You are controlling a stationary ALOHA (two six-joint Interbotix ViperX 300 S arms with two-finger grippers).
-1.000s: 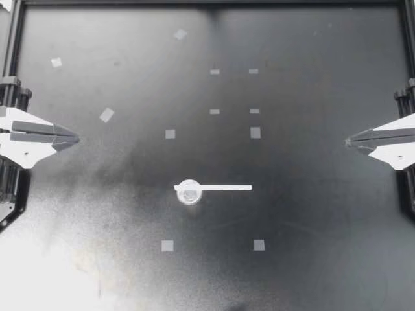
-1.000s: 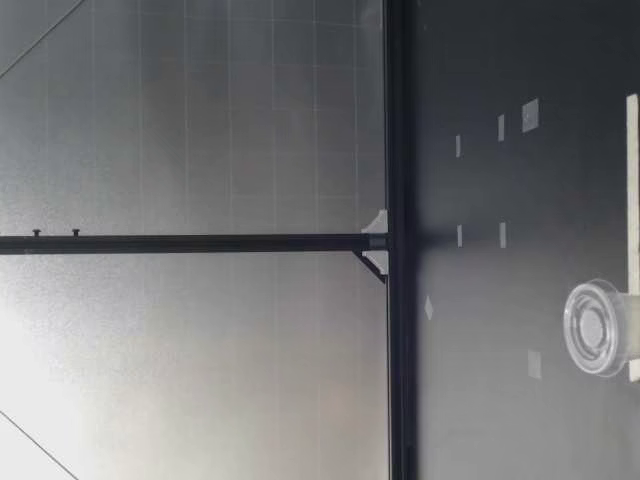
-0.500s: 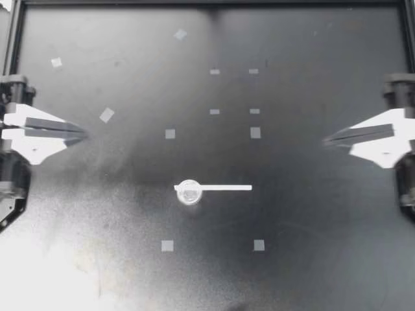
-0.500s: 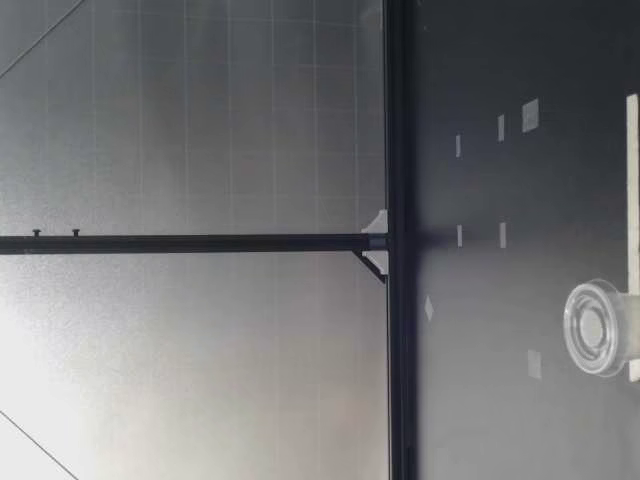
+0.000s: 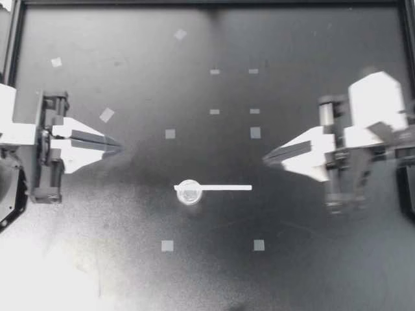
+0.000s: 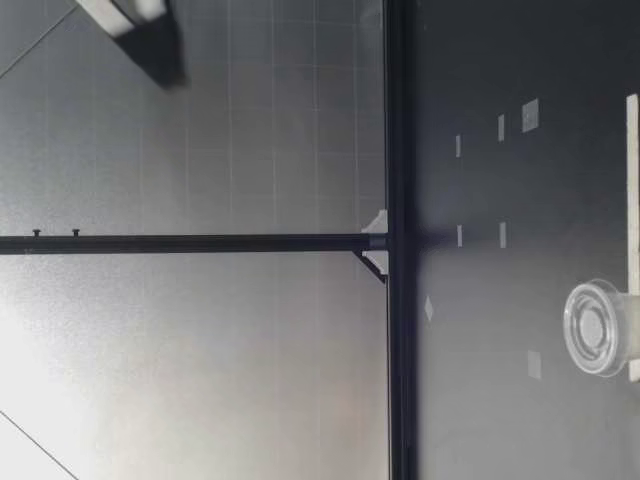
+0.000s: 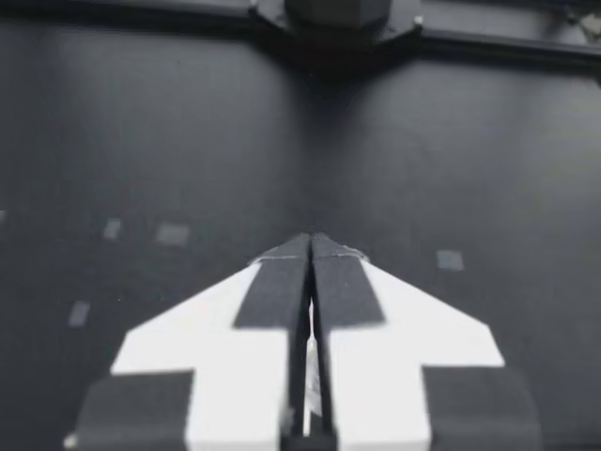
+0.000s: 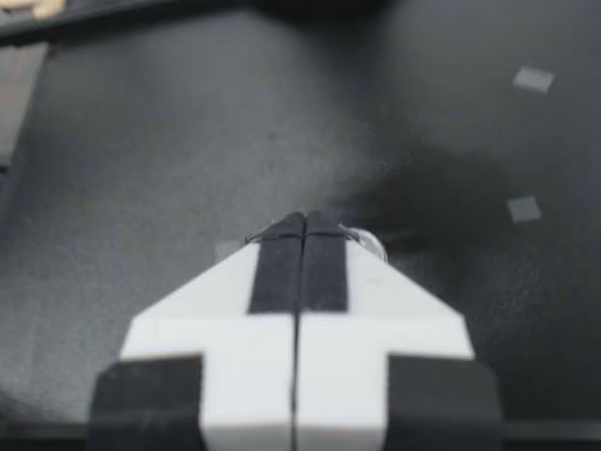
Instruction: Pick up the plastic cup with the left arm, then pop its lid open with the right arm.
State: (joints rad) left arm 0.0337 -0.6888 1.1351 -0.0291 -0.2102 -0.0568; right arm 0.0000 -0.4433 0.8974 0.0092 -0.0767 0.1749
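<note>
A small clear round cup (image 5: 189,192) sits on the black table (image 5: 311,259), touching the left end of a white strip (image 5: 220,188). My left gripper (image 5: 120,147) is shut and empty, left of the cup and farther back. My right gripper (image 5: 264,159) is also shut and empty, above the strip's right end, pointing toward the cup. The left wrist view has the left gripper (image 7: 310,242) with its fingers pressed together over bare table. In the right wrist view the right gripper (image 8: 302,222) is likewise shut. The low view has the cup (image 6: 596,328) beside the strip (image 6: 632,200).
Several pale tape squares (image 5: 170,133) dot the table. A black frame (image 5: 13,39) runs along the table's back and sides. In the low view a blurred part of an arm (image 6: 130,20) hangs high above the table, and a black rail (image 6: 396,240) marks the far edge.
Both arms have swung in from the table's sides toward the middle, the right one farther. Both grippers stay shut. The cup and strip have not moved.
</note>
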